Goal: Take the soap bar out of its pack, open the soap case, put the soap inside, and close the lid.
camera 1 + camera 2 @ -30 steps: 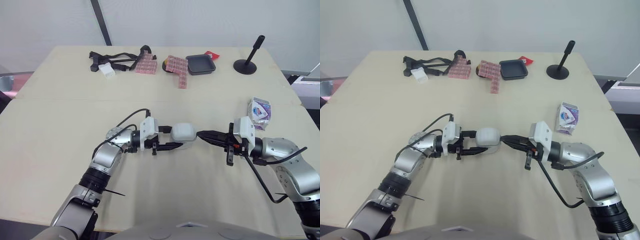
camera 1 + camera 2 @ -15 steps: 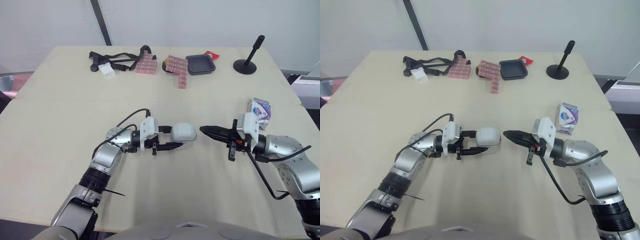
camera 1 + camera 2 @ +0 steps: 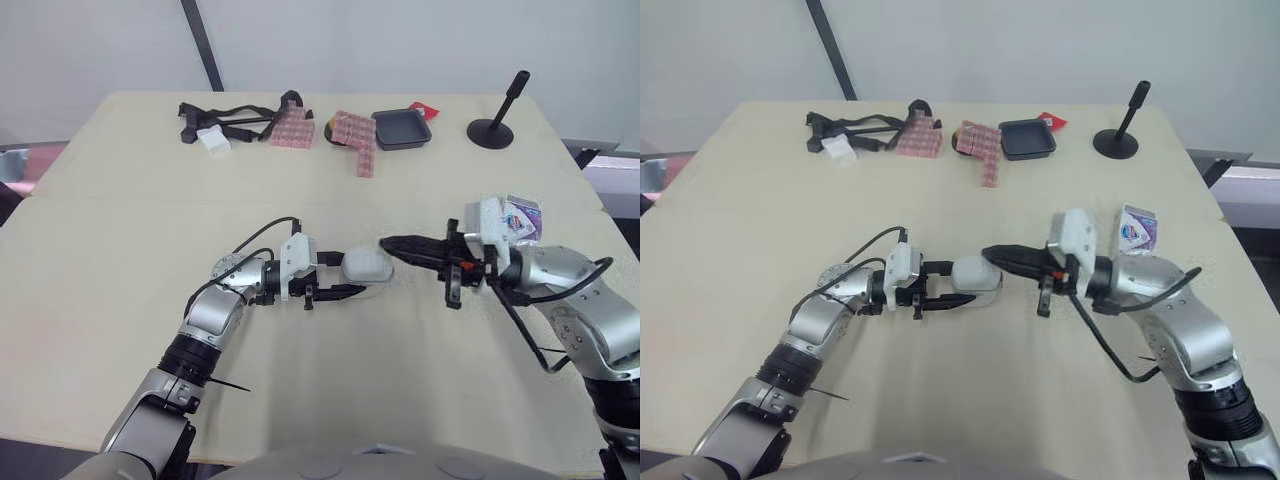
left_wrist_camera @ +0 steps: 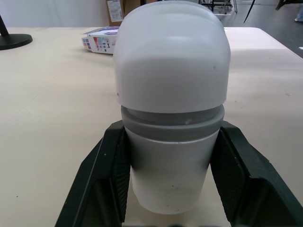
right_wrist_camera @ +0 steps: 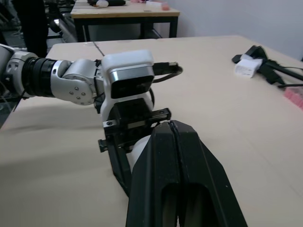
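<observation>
The inside of the soap case (image 3: 366, 267) is being hidden by its white lid, so it cannot be told whether a bar is lying within. In the left wrist view a grey band is showing between the lid and the white base, and it cannot be told whether the lid is fully seated. The soap pack (image 3: 520, 218) is being partly covered by the white camera block on the right wrist. It is lying on the surface (image 3: 120, 250) behind the right jaws, well apart from the case, and its print is too small to be read.

The case is being gripped by the left gripper (image 3: 352, 277), one black jaw being pressed against each side of the base. The left forearm is being held low over the surface, reaching inward toward the right arm.

The right gripper (image 3: 390, 243) is being held level, with the elbow bent out to the side. Its jaws are pressed together into one point, which is being aimed at the upper edge of the case. Whether the point is touching the lid cannot be told.

Far beyond both sets of jaws, a black tray (image 3: 401, 129), pink blocks (image 3: 353, 135), black straps (image 3: 225, 122) and a black stand (image 3: 495, 118) are lying along the far edge.
</observation>
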You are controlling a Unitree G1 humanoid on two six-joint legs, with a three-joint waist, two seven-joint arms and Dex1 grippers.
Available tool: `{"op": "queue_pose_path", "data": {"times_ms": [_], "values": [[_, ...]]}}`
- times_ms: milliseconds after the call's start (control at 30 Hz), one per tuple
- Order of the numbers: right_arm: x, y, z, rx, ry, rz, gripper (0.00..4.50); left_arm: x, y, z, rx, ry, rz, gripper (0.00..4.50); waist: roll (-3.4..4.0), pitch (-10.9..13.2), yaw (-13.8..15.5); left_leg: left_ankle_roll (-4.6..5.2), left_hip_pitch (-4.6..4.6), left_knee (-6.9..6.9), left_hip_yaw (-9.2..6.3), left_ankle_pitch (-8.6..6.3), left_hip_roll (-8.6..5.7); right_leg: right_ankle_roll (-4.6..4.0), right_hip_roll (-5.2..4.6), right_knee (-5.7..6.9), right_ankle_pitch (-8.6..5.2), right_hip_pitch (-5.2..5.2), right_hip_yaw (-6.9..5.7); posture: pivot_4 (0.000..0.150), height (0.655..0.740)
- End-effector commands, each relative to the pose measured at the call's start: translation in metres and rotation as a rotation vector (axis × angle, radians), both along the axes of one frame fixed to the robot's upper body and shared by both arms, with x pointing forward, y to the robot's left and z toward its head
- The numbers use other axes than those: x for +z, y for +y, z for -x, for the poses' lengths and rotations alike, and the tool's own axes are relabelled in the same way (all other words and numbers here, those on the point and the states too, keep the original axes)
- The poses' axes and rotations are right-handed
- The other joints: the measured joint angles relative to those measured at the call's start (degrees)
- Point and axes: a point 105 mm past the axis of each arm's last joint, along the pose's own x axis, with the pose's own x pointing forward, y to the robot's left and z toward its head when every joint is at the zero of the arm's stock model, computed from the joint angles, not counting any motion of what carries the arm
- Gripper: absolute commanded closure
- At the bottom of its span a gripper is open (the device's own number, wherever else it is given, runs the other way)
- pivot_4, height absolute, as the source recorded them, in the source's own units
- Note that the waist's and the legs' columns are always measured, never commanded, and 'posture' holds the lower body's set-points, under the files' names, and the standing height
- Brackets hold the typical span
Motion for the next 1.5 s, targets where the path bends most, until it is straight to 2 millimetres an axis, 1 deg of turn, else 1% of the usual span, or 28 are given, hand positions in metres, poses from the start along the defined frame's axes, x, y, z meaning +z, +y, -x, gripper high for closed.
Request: {"op": "queue_pose_path", "data": {"times_ms": [33, 333, 800, 1233, 1500], "values": [[0.007, 0.004, 0.001, 0.011, -0.017, 0.006, 4.48, 0.007, 0.0, 0.0, -0.002, -0.029, 0.01, 2.63, 0.0, 0.0, 0.0, -0.02, 0.0, 0.0, 0.0, 0.01, 0.0, 0.0, 0.0, 0.0, 0.0, 0.0, 0.0, 0.15, 0.74], [0.003, 0.004, -0.006, -0.004, 0.002, 0.029, 4.48, 0.006, 0.0, 0.001, 0.002, -0.031, 0.01, 2.63, 0.0, 0.0, 0.0, -0.07, 0.0, -0.01, 0.0, 0.01, 0.0, 0.01, 0.01, 0.01, 0.0, 0.0, 0.0, 0.15, 0.74], [-0.008, 0.006, -0.008, 0.005, 0.013, 0.089, 4.48, 0.007, -0.002, 0.002, 0.005, -0.031, 0.017, 2.63, 0.0, 0.0, 0.0, -0.13, 0.0, -0.01, -0.01, 0.03, 0.0, 0.01, 0.02, 0.0, 0.01, 0.0, 0.0, 0.15, 0.74], [-0.024, 0.011, -0.006, 0.014, 0.072, 0.146, 4.48, 0.007, -0.001, 0.0, 0.013, -0.028, 0.017, 2.63, 0.0, 0.0, 0.0, -0.15, 0.1, -0.03, -0.01, 0.03, 0.0, 0.01, 0.02, 0.0, 0.01, 0.09, 0.0, 0.15, 0.74], [-0.04, 0.009, -0.01, -0.025, 0.145, 0.194, 4.48, 0.008, -0.002, 0.0, 0.012, -0.029, 0.02, 2.63, -0.01, 0.0, -0.2, -0.19, 0.49, -0.13, -0.01, 0.02, 0.0, 0.01, 0.01, -0.12, 0.0, 0.51, 0.0, 0.15, 0.74]]}}
